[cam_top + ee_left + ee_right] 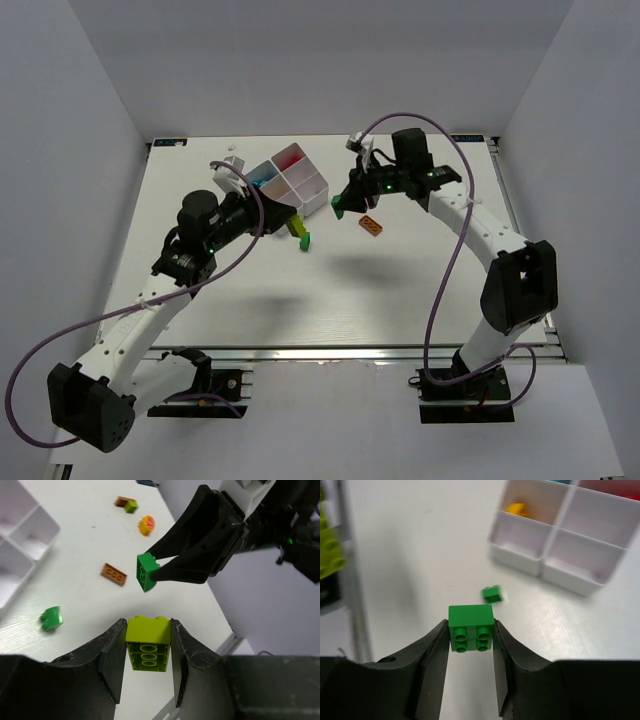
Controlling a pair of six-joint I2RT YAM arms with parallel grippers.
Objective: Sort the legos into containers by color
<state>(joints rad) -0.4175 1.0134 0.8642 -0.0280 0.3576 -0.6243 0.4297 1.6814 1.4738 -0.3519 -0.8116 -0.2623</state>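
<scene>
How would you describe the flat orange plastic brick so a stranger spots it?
Find the white six-compartment plastic tray at the table's far side. Right of it, beside the right gripper, lies the flat orange brick: thin and loose, unlike the chunky dark green brick that gripper holds.

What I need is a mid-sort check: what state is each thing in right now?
Left gripper: shut on the lime brick.
Right gripper: shut on the green brick.
Small green piece: loose on the table, unsorted.
Orange brick: lying flat on the table, unsorted.
Tray: upright; two near compartments empty, one behind holds a yellow piece.
</scene>
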